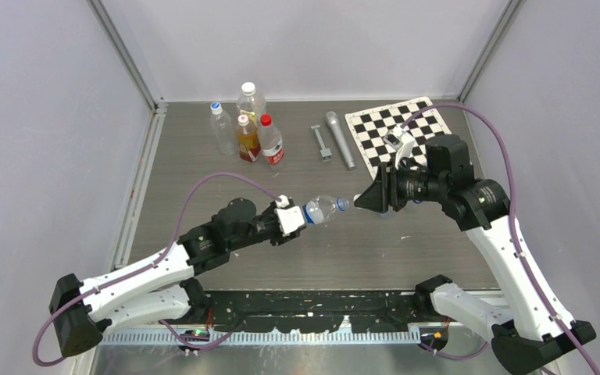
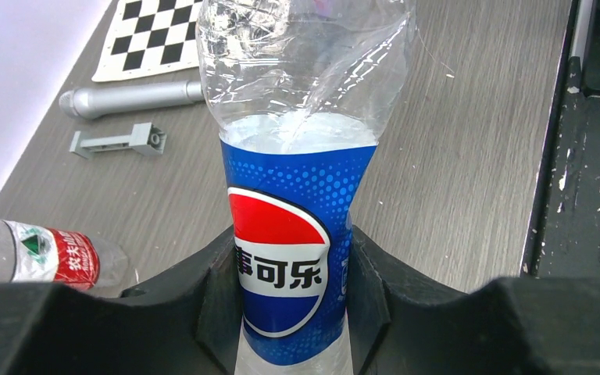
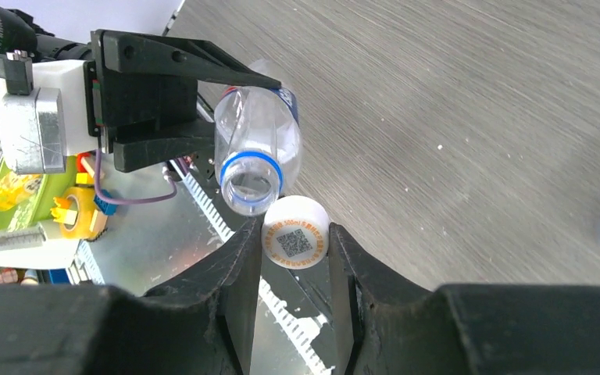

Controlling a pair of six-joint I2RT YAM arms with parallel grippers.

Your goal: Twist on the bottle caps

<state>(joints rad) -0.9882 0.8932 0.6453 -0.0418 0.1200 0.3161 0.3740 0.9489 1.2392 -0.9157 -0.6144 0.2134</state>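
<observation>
**Two robot arms meet mid-table, one holding a bottle, the other its cap**

Well to the left of the chessboard mat [image 1: 402,133], at the back of the table, four bottles stand together. They are a blue-capped bottle [image 1: 220,125], a white-capped clear bottle [image 1: 250,100], an amber bottle [image 1: 248,137] and a red-capped bottle [image 1: 271,142]. Nearer the mat, a small grey tool [image 1: 322,143] and a grey cylinder [image 1: 340,139] lie just beside its left edge.

In front of the mat and to its left, the left gripper [image 1: 301,219] is clamped around the blue label of the Pepsi bottle [image 1: 324,208], hard enough to dent its clear wall. The bottle lies nearly level and appears to be held off the table. Its long axis runs left to right, with the base end in the left arm's grip and the open mouth [image 3: 248,181] pointing right.

In front of the mat's left corner, the right gripper [image 1: 363,201] faces that mouth, its fingers pinched on a white cap [image 3: 295,232]. Seen from the right wrist, the cap sits just beside the mouth, lower and off to one side, not square over it. I cannot tell whether they touch. The cap face turned toward the wrist shows a printed code, and I cannot tell if that is its hollow side.

The coming move likely depends on the right arm bringing the cap's centre onto the bottle's axis before pressing and twisting.
</observation>
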